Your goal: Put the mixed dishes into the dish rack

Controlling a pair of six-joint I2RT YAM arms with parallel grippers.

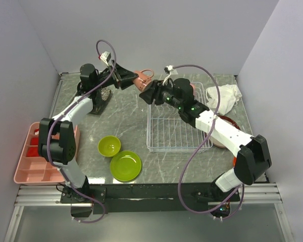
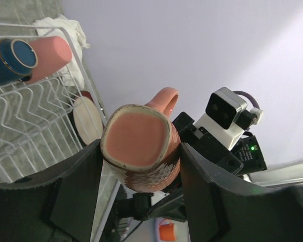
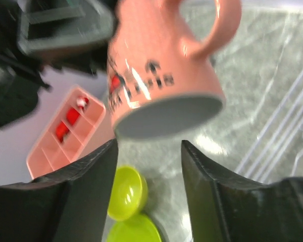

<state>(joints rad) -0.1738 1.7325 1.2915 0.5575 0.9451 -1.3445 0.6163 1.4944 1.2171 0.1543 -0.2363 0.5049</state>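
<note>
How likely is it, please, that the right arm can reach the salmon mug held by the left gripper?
Probably yes. The left gripper holds the salmon mug in the air, and the right gripper sits just short of it, jaws open, the mug's mouth facing them. Nothing stands between.

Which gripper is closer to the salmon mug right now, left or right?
Left. The left fingers are clamped on the salmon mug, holding it in the air. The right fingers stand open just off its open end, gripping nothing.
</note>
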